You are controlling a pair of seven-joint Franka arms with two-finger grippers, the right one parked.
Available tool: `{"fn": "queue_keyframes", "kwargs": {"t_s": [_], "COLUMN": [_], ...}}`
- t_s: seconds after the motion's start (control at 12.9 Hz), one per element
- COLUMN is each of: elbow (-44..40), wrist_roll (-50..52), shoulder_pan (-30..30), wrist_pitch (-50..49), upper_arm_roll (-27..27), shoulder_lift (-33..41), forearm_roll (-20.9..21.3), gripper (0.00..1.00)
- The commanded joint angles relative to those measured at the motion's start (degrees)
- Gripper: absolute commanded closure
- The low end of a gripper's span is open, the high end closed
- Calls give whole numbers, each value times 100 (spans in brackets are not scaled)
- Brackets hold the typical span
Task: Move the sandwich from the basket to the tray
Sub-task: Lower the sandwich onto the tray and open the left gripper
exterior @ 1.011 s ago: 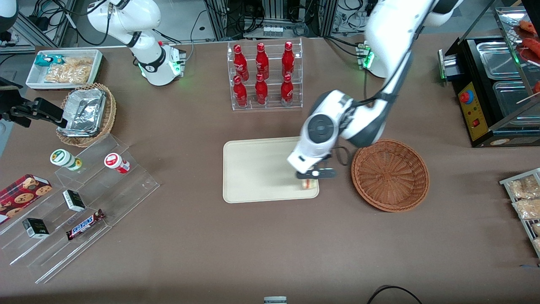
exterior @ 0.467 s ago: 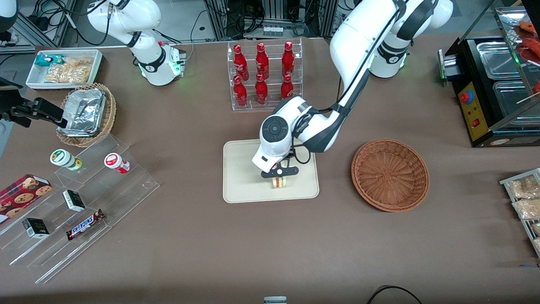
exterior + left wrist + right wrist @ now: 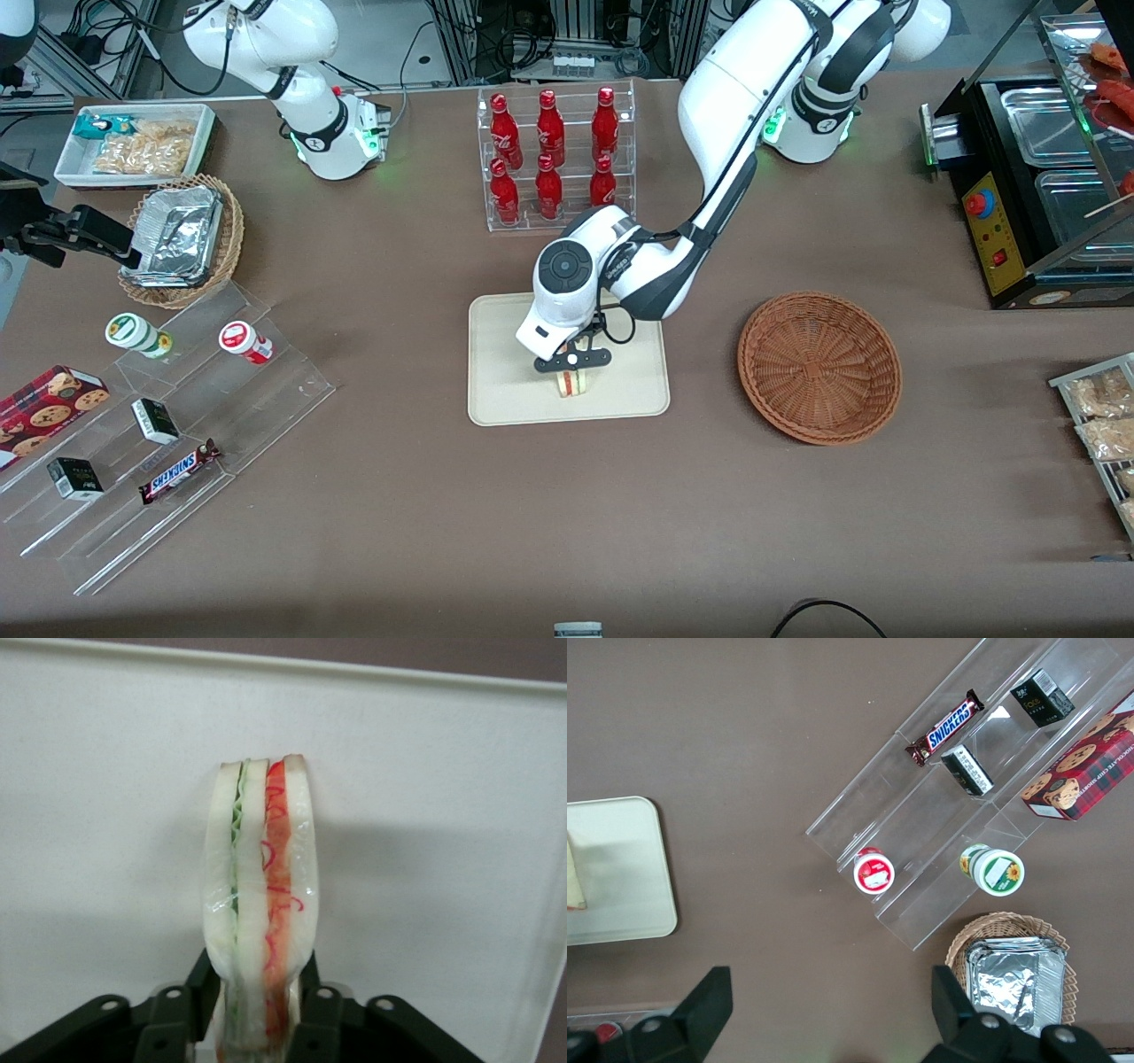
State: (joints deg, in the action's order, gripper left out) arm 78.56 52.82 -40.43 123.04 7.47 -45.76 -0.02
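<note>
My left gripper (image 3: 572, 370) is over the cream-beige tray (image 3: 505, 354), in the part nearer the front camera, and is shut on the sandwich (image 3: 573, 383). In the left wrist view the sandwich (image 3: 261, 904) stands on edge between the black fingers (image 3: 199, 985), its pale bread and red, orange and green layers showing, with the tray surface (image 3: 443, 815) right under it. I cannot tell whether it touches the tray. The reddish-brown wicker basket (image 3: 819, 366) sits empty beside the tray, toward the working arm's end.
A clear rack of red bottles (image 3: 554, 159) stands farther from the camera than the tray. Clear stepped shelves with snacks (image 3: 168, 425), a tan basket with foil containers (image 3: 182, 237) and a white bin of packets (image 3: 137, 146) lie toward the parked arm's end. A black food warmer (image 3: 1036, 186) stands past the basket.
My left gripper carried the sandwich from the tray's edge nearest the basket toward the tray's middle, then slowed and shifted a little more the same way. The basket stayed empty.
</note>
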Motion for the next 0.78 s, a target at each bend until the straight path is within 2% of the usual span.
{"fn": "queue_keyframes", "kwargs": {"t_s": [0.0,0.23,0.31,0.54,0.7], "elbow": [-7,-7,-42,115,474], "wrist_roll": [18,-753,-634,-729,-1376], "shoulder_pan": [9,334,369,728,1009], "wrist_pitch": [-402,-1122,-1664,-1766,-1793], "upper_arm_roll": [-79,-184,-507,-747,-756], "shoulder_lift": [444,831,963,1148,1489], "forearm_roll": [46,98,55,90,63], "gripper": [0,0,0,0,0]}}
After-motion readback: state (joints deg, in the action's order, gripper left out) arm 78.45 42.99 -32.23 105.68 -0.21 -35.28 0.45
